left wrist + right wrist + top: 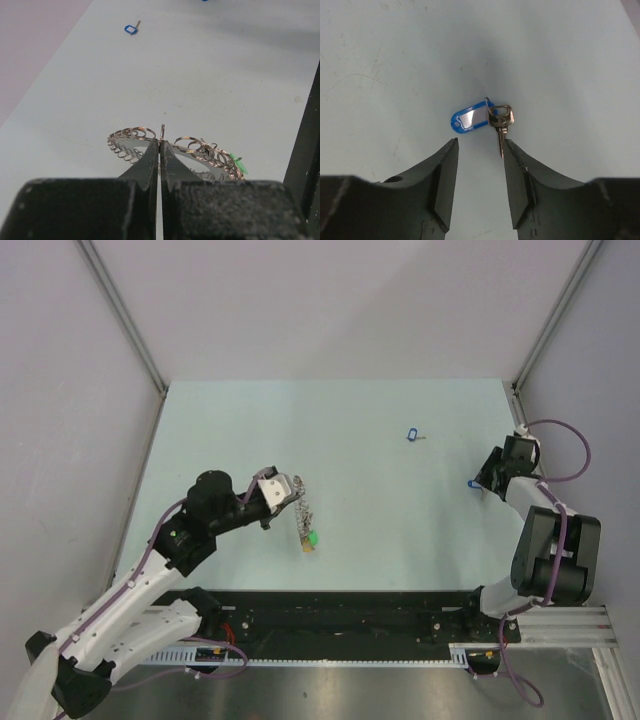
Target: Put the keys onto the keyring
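Observation:
My left gripper [290, 492] [160, 143] is shut on the keyring [304, 516] [200, 152], a round silver ring fringed with small rings and a green tag [313, 537] [239, 163]. It hangs from the fingertips well above the table. My right gripper [482, 480] [480, 145] is open just above the table at the right. A silver key [500, 121] with a blue tag [469, 119] lies flat just beyond its fingertips, the key's blade by the right finger [520, 165]. A second blue-tagged key [412, 435] [131, 29] lies at the far middle of the table.
The pale green table [380, 530] is walled by grey panels on the left, back and right. A black rail [350, 615] runs along the near edge by the arm bases.

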You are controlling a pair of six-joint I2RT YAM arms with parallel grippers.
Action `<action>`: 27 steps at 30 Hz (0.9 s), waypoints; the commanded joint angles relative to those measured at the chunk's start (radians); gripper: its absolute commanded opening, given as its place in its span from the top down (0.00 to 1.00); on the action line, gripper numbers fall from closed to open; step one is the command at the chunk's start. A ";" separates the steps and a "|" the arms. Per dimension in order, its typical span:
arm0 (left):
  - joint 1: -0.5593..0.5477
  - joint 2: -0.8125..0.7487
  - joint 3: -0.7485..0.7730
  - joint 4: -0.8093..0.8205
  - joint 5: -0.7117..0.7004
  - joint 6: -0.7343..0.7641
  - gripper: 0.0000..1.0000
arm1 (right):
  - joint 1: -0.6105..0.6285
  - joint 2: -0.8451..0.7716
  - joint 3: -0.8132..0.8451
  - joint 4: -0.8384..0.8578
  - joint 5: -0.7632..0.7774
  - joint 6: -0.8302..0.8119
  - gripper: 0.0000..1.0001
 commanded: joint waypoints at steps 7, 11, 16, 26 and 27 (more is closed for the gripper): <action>0.002 -0.023 0.006 0.068 -0.019 0.011 1.00 | -0.038 0.126 0.145 0.044 -0.090 -0.107 0.69; 0.000 -0.024 0.006 0.064 -0.022 0.012 1.00 | -0.044 0.163 0.166 0.029 -0.100 -0.118 0.70; 0.002 -0.026 0.006 0.067 -0.025 0.012 1.00 | -0.046 0.205 0.179 0.009 -0.097 -0.124 0.71; 0.000 -0.028 0.006 0.068 -0.022 0.012 1.00 | -0.050 0.226 0.188 -0.005 -0.082 -0.148 0.75; 0.000 -0.028 0.006 0.067 -0.022 0.014 1.00 | -0.050 0.229 0.188 -0.007 -0.080 -0.150 0.76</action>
